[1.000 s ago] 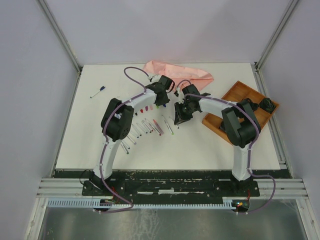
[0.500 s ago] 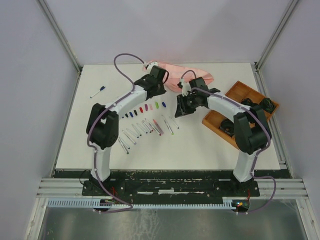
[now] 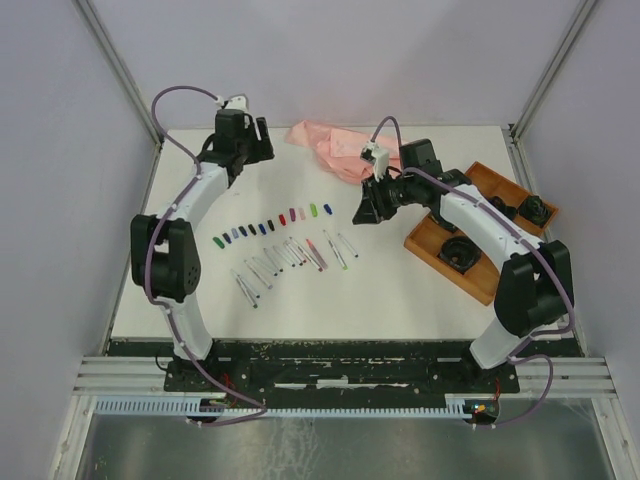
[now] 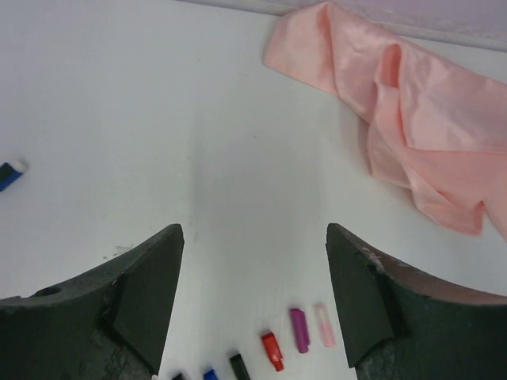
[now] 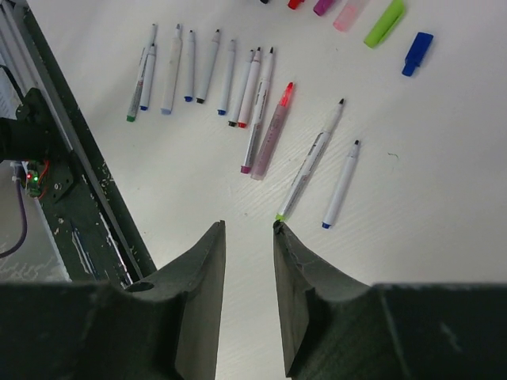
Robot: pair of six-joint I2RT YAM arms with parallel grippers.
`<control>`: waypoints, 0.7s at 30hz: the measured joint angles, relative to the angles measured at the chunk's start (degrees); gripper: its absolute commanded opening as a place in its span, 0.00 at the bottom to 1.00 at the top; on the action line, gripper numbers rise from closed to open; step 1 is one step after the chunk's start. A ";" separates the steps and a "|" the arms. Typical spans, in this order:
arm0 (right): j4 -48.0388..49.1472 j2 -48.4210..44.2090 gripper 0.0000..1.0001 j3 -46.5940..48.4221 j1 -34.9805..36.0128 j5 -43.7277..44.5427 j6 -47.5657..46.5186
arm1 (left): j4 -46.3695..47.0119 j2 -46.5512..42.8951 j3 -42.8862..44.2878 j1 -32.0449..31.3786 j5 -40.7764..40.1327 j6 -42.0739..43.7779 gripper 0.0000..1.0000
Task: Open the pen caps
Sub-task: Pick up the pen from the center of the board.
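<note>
Swung back from the small coloured plastic pen caps (image 3: 272, 225), the left gripper (image 4: 253, 232) is spread wide, the right gripper (image 5: 249, 227) part open and empty.

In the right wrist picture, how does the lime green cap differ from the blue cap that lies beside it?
Colour: the lime cap is bright yellow-green, while the blue cap is deep blue.
Size: the lime cap looks longer, and the blue cap looks shorter.
Shape: the lime cap looks rounded, and the blue cap looks more square-edged.
Shared: both lie flat on the white table, apart, slanted alike, with no pen in them.
</note>
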 measured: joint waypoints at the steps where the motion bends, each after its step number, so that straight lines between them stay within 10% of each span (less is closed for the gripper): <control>1: -0.22 -0.37 0.37 0.02 0.00 -0.68 -0.61 | -0.17 1.09 1.09 1.11 0.42 1.66 0.81; 21: -2.27 -1.01 0.37 0.07 -0.35 -5.07 -3.82 | -9.01 15.28 7.08 22.27 6.19 10.58 0.91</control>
